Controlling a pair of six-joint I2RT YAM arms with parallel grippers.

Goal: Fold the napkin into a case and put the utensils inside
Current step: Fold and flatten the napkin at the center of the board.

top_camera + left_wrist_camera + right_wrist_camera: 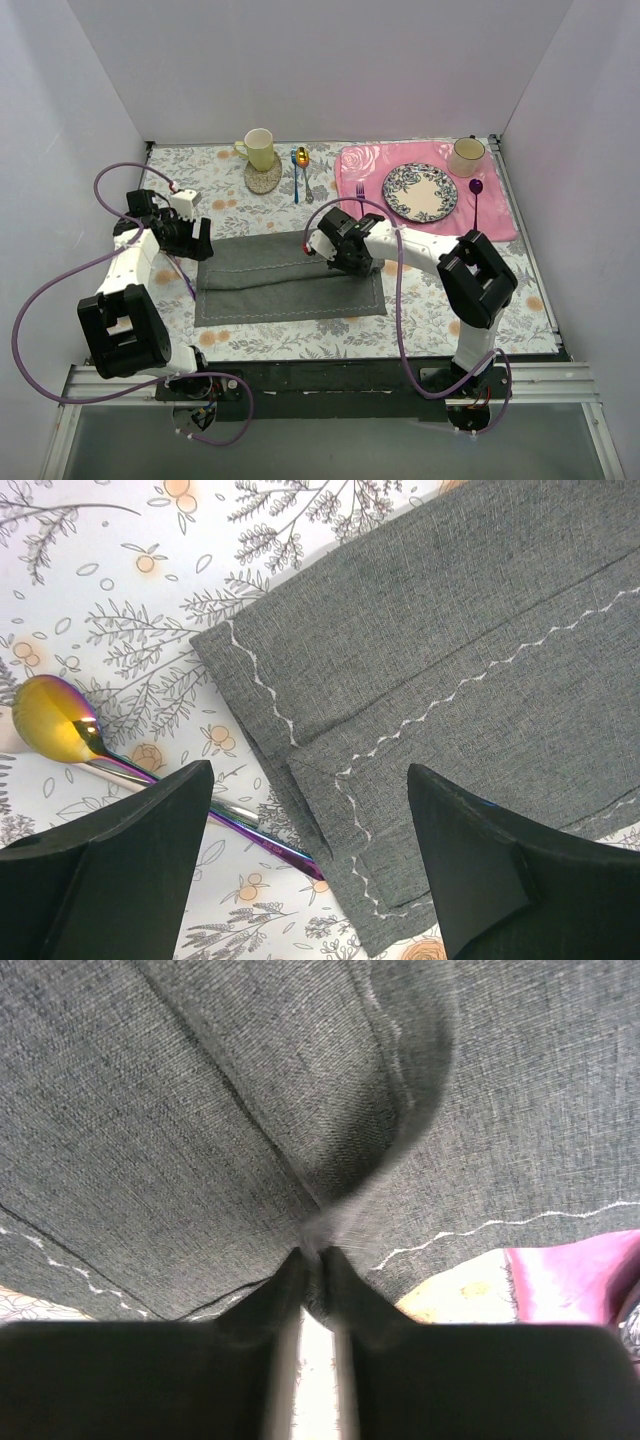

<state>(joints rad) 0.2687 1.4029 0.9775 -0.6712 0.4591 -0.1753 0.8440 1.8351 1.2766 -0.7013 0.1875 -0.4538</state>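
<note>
Cloth bunches in the right tool (312,1265), clamped on a ridge of the napkin (290,285) near its 2 o'clock corner; the left tool (308,780) hangs wide over the 9 o'clock edge. Spread on the tabletop (440,310), the napkin seems light and limp, best gripped at the hems.

Grey napkin (285,290); pink rose-patterned placemat (498,215)

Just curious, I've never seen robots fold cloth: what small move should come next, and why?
Probably the right gripper lifts its pinch and carries the fold over. It is shut on a ridge of the napkin, which lies only partly folded, while the left gripper hangs open over its left edge.
</note>
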